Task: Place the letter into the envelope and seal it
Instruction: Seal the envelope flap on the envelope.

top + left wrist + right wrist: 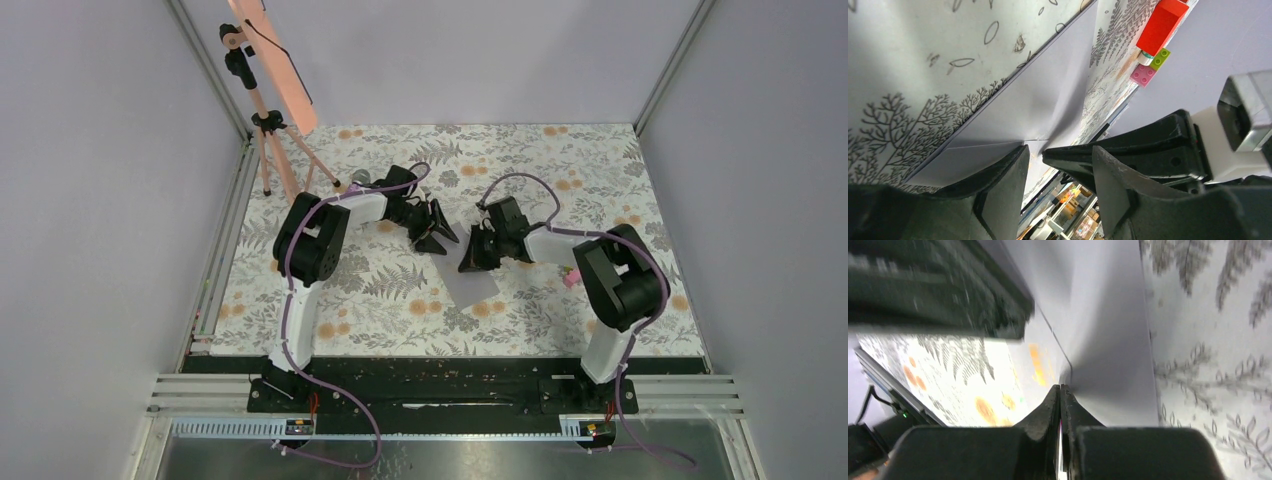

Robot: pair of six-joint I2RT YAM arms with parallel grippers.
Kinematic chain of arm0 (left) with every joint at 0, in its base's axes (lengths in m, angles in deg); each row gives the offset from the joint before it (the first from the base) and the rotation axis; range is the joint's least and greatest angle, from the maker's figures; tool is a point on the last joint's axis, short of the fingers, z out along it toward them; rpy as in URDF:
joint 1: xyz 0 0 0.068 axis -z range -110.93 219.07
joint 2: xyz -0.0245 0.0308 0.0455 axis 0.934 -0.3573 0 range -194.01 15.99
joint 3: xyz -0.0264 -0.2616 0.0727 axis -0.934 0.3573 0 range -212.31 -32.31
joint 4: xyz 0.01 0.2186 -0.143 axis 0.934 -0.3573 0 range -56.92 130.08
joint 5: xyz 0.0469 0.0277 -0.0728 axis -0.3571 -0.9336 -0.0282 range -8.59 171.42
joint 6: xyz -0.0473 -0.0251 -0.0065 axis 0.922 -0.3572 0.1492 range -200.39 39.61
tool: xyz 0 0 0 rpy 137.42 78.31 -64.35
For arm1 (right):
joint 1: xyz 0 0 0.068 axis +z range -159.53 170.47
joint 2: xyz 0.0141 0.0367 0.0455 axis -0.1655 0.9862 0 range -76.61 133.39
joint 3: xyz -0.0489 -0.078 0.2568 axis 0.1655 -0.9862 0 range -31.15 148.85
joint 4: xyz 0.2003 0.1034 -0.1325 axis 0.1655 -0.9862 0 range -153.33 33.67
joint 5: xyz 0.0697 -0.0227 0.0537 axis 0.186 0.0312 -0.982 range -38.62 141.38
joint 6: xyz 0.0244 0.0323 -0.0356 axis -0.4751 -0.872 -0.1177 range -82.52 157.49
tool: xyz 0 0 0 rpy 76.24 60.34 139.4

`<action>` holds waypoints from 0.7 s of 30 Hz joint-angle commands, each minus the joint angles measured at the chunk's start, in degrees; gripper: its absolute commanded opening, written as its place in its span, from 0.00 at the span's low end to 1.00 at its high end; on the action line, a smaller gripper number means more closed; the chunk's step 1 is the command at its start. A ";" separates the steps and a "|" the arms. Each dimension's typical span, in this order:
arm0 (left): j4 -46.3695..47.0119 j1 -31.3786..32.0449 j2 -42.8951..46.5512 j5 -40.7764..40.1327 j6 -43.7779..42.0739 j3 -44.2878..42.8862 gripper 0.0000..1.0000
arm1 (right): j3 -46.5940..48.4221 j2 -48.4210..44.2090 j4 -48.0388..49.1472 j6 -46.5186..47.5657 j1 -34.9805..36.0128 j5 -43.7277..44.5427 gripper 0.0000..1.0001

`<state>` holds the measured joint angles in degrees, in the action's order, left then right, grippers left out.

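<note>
The grey-lilac envelope point(478, 288) lies on the floral table between the two arms. In the left wrist view the envelope point(1038, 95) fills the middle, with a folded panel at its near end. My right gripper point(468, 262) is shut, and in the right wrist view point(1060, 388) its tips press on the envelope's flap and slide along it, holding nothing. My left gripper point(440, 240) is open and empty just above the envelope's far end, and in its own view point(1058, 150) the right gripper's fingers point(1128, 150) reach in between its jaws. No cream letter shows in any view.
A tripod point(265, 130) holding a pink-orange panel stands at the back left. Red, green and pink toy bricks point(1153, 50) sit by the right wall, near the right arm's elbow point(572, 280). Walls and metal rails enclose the table.
</note>
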<state>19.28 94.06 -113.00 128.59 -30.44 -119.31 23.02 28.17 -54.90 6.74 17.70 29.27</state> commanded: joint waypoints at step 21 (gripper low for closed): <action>-1.07 -1.09 -2.08 -4.85 -2.13 1.01 0.52 | 3.10 0.30 -6.62 8.97 1.12 -0.93 0.00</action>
<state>19.06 93.82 -113.17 129.18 -30.64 -119.51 28.81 28.08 -61.28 13.72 18.13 29.25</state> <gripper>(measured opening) 0.523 0.026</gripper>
